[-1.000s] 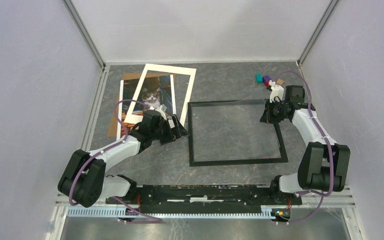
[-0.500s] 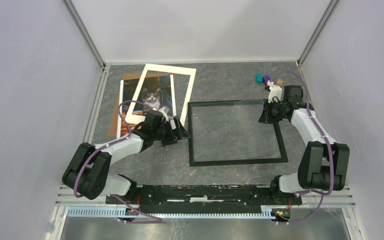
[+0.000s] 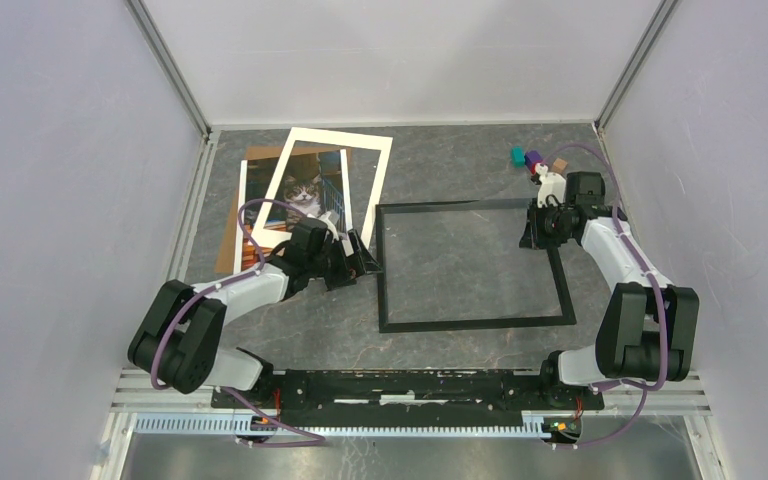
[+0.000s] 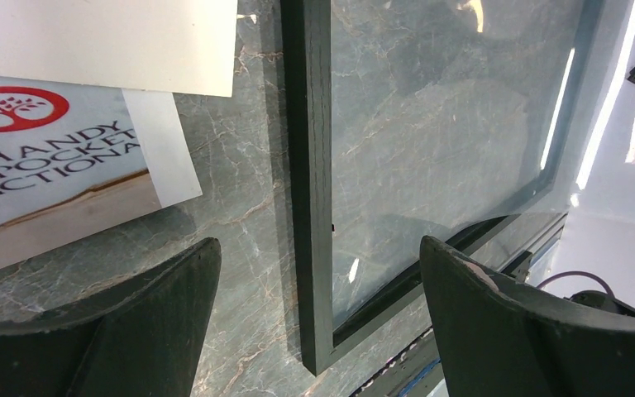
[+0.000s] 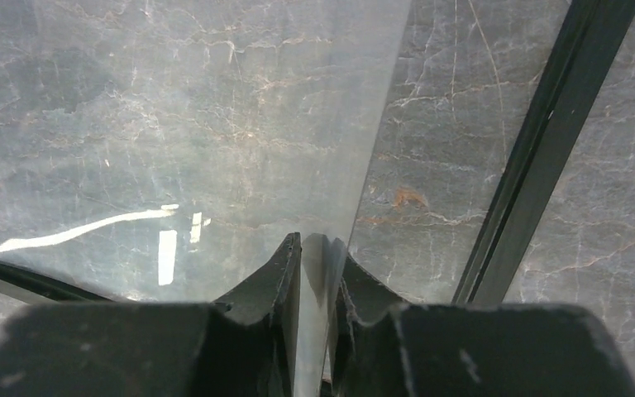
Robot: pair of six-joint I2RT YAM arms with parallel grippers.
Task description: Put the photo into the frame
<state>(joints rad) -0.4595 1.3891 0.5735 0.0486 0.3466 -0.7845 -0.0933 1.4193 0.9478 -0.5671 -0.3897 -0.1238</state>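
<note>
The photo [image 3: 305,190], a cat print, lies at the back left under a white mat [image 3: 370,170]; its lower corner [image 4: 50,157] shows in the left wrist view. The black frame [image 3: 475,323] lies flat mid-table. My left gripper [image 3: 365,262] hovers open over the frame's left bar [image 4: 310,165], one finger on each side, and holds nothing [image 4: 318,241]. My right gripper [image 3: 532,232] is at the frame's far right corner. Its jaws [image 5: 316,238] stand a narrow gap apart around the edge of a clear sheet [image 5: 215,124] that covers the frame's opening.
A brown backing board [image 3: 228,255] lies under the photo and mat. Small coloured pieces [image 3: 530,158] sit at the back right. Grey walls close in the table on both sides and behind. The frame's right bar [image 5: 537,165] runs just beside my right fingers.
My left arm has shifted only slightly, keeping its gripper at the frame's left bar. The right gripper has shifted only slightly at the frame's corner.
</note>
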